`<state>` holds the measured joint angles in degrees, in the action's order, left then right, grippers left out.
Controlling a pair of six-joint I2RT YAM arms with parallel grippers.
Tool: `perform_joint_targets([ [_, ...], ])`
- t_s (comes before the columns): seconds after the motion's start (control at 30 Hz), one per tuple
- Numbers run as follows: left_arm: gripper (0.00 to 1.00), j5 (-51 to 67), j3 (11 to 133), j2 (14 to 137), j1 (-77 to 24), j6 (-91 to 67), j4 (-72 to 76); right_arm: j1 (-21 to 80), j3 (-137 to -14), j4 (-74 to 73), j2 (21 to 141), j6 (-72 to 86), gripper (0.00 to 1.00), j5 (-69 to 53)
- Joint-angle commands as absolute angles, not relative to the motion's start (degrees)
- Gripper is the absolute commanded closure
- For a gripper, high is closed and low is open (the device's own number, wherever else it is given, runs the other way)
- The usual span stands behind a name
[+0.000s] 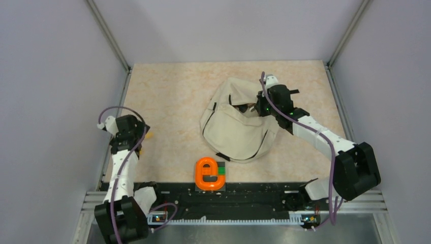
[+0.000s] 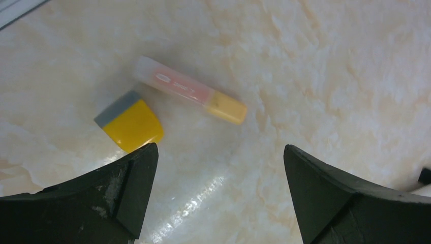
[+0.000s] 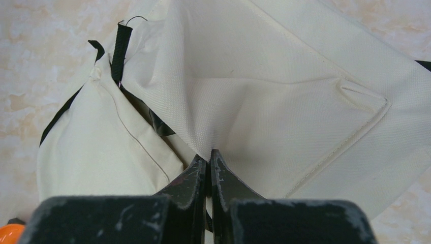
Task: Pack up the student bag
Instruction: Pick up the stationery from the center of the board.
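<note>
The student bag (image 1: pixel 236 124) is a cream fabric backpack with black trim, lying slumped right of the table's middle. My right gripper (image 1: pixel 258 105) is at the bag's upper right edge and is shut on a fold of its cream fabric (image 3: pixel 264 86); its fingertips (image 3: pixel 219 168) pinch the cloth and hold it up. My left gripper (image 2: pixel 219 150) stands open over the bare tabletop at the left, nothing between its fingers. Just beyond its left fingertip lie a yellow eraser with a grey end (image 2: pixel 130 122) and a tube with a pink translucent body and yellow cap (image 2: pixel 190 96).
An orange ring-shaped object with a green and black block (image 1: pixel 208 174) sits at the table's near edge between the arm bases. Metal frame rails (image 1: pixel 109 38) and grey walls border the table on the left, right and back.
</note>
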<state>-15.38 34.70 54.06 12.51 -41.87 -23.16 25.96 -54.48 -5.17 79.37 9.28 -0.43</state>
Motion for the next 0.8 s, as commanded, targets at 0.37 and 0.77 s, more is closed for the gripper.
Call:
perform_joint_targets([
  [0.37, 0.02, -18.9, 27.8, 57.3, 26.5, -48.5, -15.0, 25.8, -54.4, -0.7, 77.5, 11.4, 1.00, -5.9],
  [0.77, 0.20, -16.1, 25.3, 64.1, 27.2, -49.7, -9.4, 25.8, -54.1, -0.8, 76.8, 11.3, 1.00, -6.0],
])
